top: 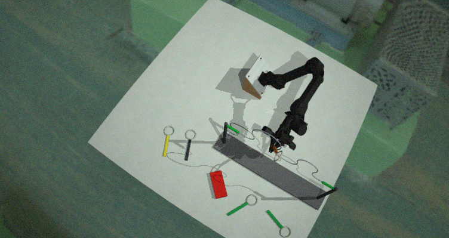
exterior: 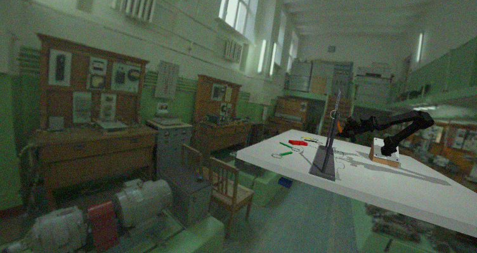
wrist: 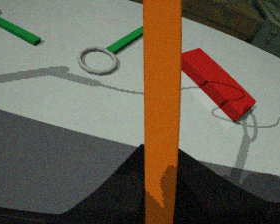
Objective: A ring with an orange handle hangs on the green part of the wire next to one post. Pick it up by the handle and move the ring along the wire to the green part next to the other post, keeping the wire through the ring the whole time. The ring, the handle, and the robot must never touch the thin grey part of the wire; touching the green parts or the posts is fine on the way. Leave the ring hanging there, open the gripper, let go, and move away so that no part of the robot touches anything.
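Note:
My gripper [top: 273,147] [exterior: 340,132] [wrist: 155,153] is shut on the orange handle [top: 275,149] [exterior: 339,126] [wrist: 162,100]. The ring [top: 277,153] [exterior: 330,113] is at the handle's far end, above the dark base board, around mid-span between the posts. It appears to be around the wire [top: 306,160] [exterior: 339,96]; its clearance is too small to tell. One green part [top: 233,129] is by the left post [top: 225,132]; the other green part [top: 328,185] is by the right post [top: 326,193]. The ring is out of the wrist view.
The dark base board [top: 292,179] lies under the wire. Beyond it lie a red block [top: 218,184] [exterior: 295,142] [wrist: 218,85], a yellow-handled ring [top: 166,145], a black-handled ring [top: 187,150] and two green-handled rings. The wire's curves rise on both sides of the gripper.

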`<move>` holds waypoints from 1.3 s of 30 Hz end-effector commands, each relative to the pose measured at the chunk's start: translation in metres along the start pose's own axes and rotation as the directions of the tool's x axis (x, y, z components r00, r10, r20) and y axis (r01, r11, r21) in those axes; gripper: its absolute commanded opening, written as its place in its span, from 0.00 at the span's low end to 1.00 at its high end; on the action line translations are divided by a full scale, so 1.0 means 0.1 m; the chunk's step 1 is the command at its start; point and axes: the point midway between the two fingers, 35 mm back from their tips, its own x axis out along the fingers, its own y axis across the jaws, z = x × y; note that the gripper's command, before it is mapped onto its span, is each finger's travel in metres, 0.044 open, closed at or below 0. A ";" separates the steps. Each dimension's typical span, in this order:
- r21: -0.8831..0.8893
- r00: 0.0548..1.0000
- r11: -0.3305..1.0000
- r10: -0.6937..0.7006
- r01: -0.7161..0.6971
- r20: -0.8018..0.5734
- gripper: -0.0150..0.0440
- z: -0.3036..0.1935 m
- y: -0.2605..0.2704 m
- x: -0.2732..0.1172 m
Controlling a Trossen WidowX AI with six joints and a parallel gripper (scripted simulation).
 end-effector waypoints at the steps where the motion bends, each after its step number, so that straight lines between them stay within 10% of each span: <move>1: -0.074 0.999 0.996 -0.045 0.044 -0.010 0.00 -0.01 -0.15 -0.02; 39: -0.763 0.884 0.534 -0.456 0.364 0.102 0.00 0.63 -1.27 -0.51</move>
